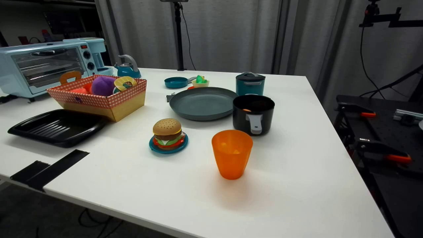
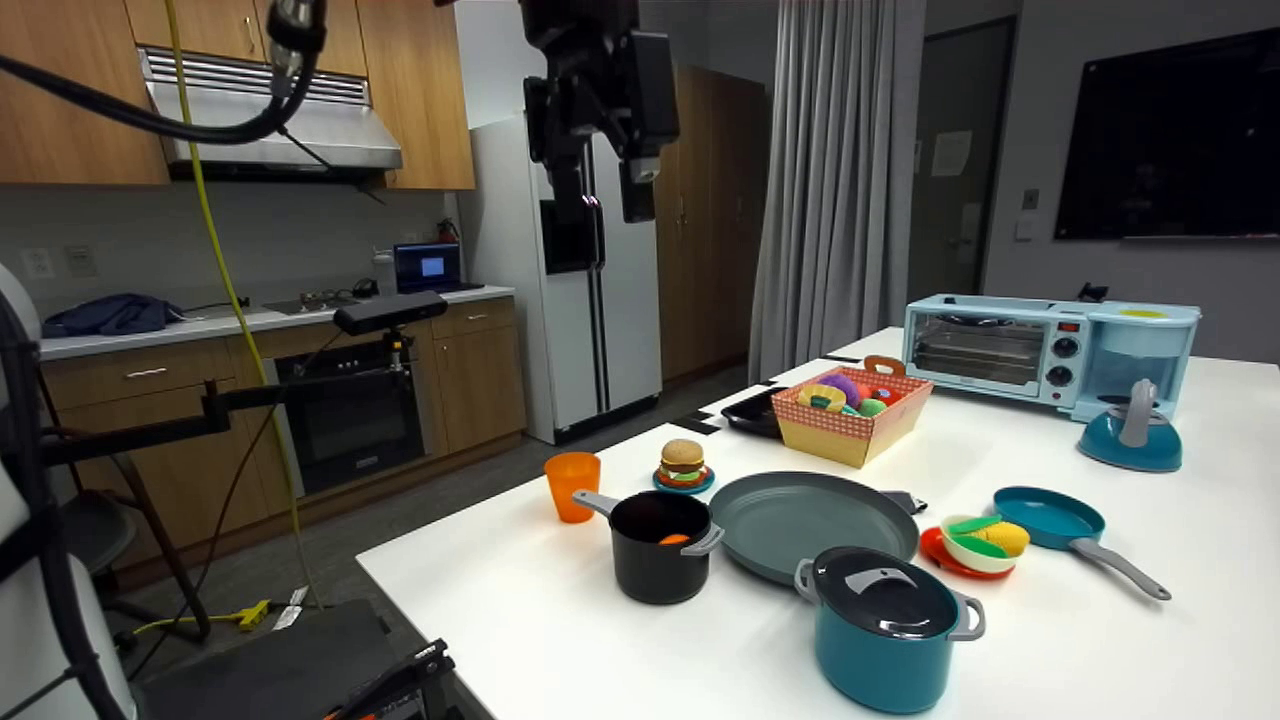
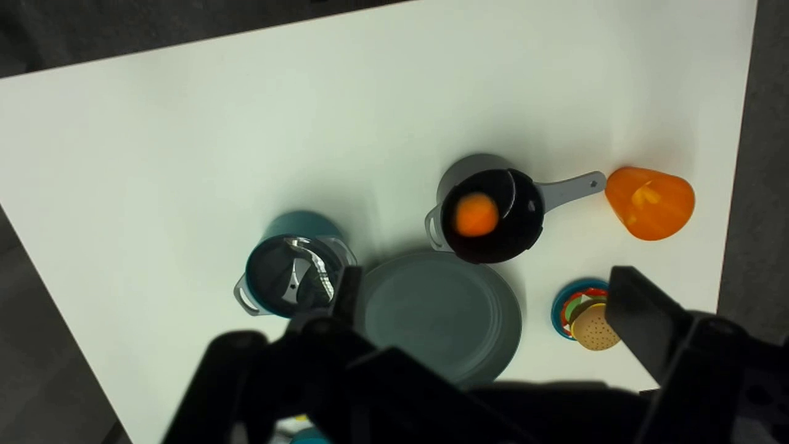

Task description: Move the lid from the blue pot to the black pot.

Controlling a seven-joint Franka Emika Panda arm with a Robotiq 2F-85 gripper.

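The dark, glossy lid [image 2: 905, 606] sits on the blue pot [image 2: 880, 665] near the table edge; both also show in the other views, the lid [image 1: 250, 77] and pot [image 1: 249, 88], and the lid [image 3: 277, 271] and pot [image 3: 302, 223]. The black pot [image 2: 650, 565] stands uncovered beside it, with an orange thing [image 3: 476, 214] inside; the pot [image 1: 240, 119] also shows in an exterior view. My gripper [image 2: 605, 205] is open and empty, high above the table. In the wrist view, its fingers [image 3: 487, 280] are wide apart, and the left finger partly overlaps the lid's edge.
A large grey pan [image 2: 810, 525] lies between the pots. An orange cup [image 1: 232, 153] and a toy burger [image 1: 167, 134] stand near the black pot. A basket [image 1: 129, 102], black tray [image 1: 59, 127], small skillet [image 2: 1050, 515], kettle [image 2: 1130, 440] and toaster oven [image 2: 990, 350] are farther off.
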